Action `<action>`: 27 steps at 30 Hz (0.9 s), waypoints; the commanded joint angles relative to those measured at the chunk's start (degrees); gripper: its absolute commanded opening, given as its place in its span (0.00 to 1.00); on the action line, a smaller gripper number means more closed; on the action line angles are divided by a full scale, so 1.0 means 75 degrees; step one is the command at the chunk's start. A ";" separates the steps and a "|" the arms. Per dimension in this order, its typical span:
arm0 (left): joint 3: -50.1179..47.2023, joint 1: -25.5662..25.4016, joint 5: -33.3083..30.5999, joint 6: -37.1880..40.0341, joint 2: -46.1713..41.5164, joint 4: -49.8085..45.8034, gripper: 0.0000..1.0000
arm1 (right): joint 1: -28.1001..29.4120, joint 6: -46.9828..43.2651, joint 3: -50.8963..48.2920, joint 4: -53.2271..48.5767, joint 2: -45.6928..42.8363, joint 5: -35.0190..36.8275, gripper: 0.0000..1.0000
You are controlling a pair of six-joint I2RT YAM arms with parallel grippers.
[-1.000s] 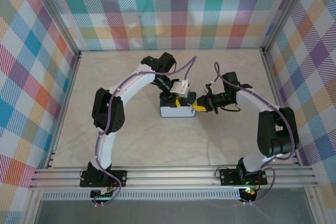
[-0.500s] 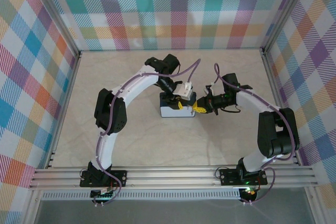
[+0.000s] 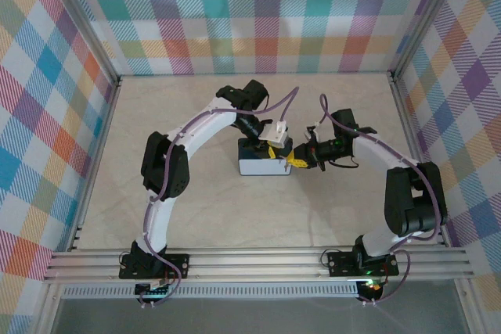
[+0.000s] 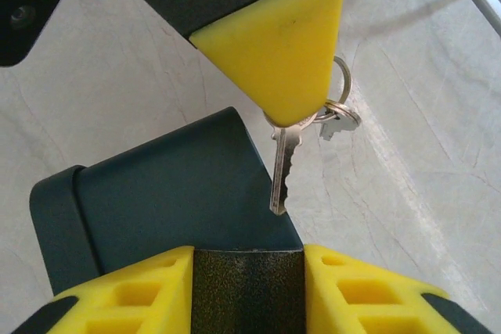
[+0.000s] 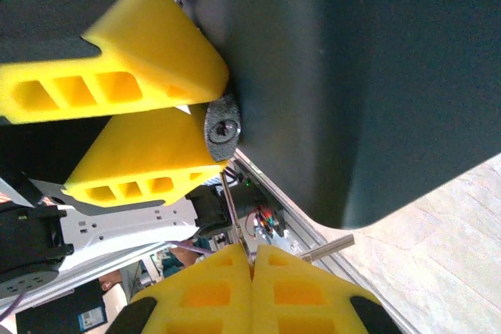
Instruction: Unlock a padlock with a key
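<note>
Left wrist view: left gripper (image 4: 247, 262) clenched on the dark padlock (image 4: 246, 291) at the box (image 4: 172, 185) edge. Right gripper (image 5: 252, 254) pinches the key (image 4: 282, 170), its tip near the padlock. The box stands mid-table (image 3: 196, 209), well apart from the walls (image 3: 250, 21).

Silver key (image 4: 282, 170), dark-blue box (image 4: 156, 193)

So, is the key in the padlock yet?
No, the key hangs with its tip short of the padlock, a gap between them.
</note>
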 commanded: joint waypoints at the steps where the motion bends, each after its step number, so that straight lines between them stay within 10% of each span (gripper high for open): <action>1: -0.0343 0.0041 0.0110 -0.0023 -0.0188 0.0345 0.33 | -0.0040 0.0417 -0.0213 0.0550 -0.0130 -0.0320 0.01; 27: -0.1112 0.0224 0.0561 -0.0210 -0.0703 0.1029 0.29 | 0.0006 0.0839 0.0134 0.1069 0.0487 -0.0188 0.01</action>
